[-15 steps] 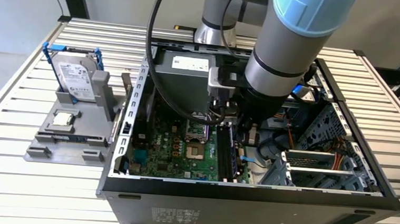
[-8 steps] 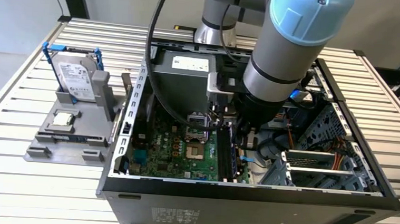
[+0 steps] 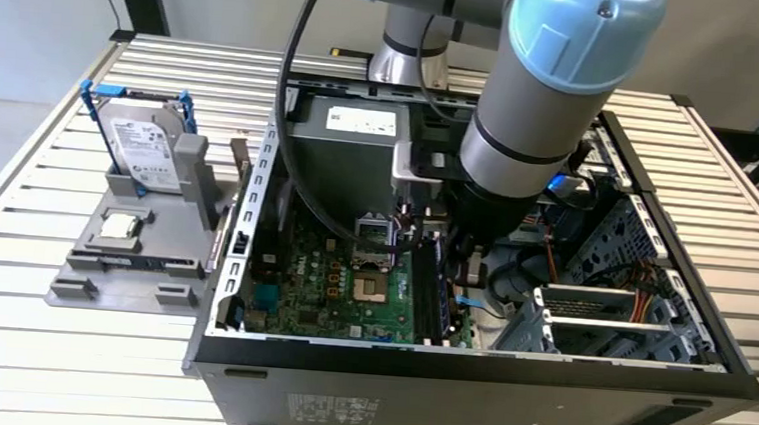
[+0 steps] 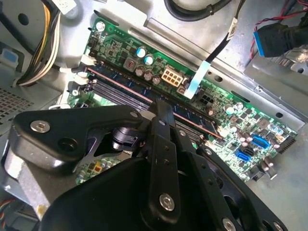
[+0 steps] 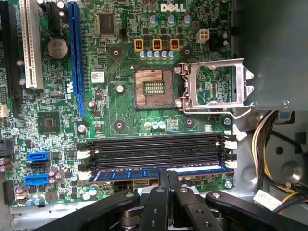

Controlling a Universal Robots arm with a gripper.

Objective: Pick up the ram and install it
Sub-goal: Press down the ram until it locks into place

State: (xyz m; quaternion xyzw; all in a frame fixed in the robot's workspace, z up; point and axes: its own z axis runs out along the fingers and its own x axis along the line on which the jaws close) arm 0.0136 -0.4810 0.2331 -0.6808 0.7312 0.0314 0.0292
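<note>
One arm, exterior view: arm (image 3: pixel 547 104) reaching down into the open computer case (image 3: pixel 476 365) on the slatted surface (image 3: pixel 33 198), wrist low over the motherboard (image 3: pixel 334 290).
Off to the exterior view's left: silver hard drive in its blue frame (image 3: pixel 144 141) upright on a grey stand (image 3: pixel 127 275), well apart from the work.
Second wrist view, gripper (image 4: pixel 161 103): jaws pressed together, tips down on the upper edge of the ram (image 4: pixel 120 85).
Second wrist view, ram: lying along a memory slot, parallel to the neighbouring slots; depth of seating not judgeable from here.
First wrist view, ram (image 5: pixel 134 173): blue strip standing in the slot nearest the gripper (image 5: pixel 168 175), level end to end.
First wrist view, contact: tips near the strip's mid-length, nothing pinched between them.
First wrist view, neighbours: three empty black slots (image 5: pixel 154 147) just beside; open processor socket (image 5: pixel 154 89) further off.
Step in hand, judged: seating the strip by pushing it down.
Good practice: push straight down, no sideways lean; keep load central so both ends sink together.
Check: white end clips (image 5: pixel 230 164) closed against the strip at both ends.
Risk: tilted push lifting one end or flexing the board.
</note>
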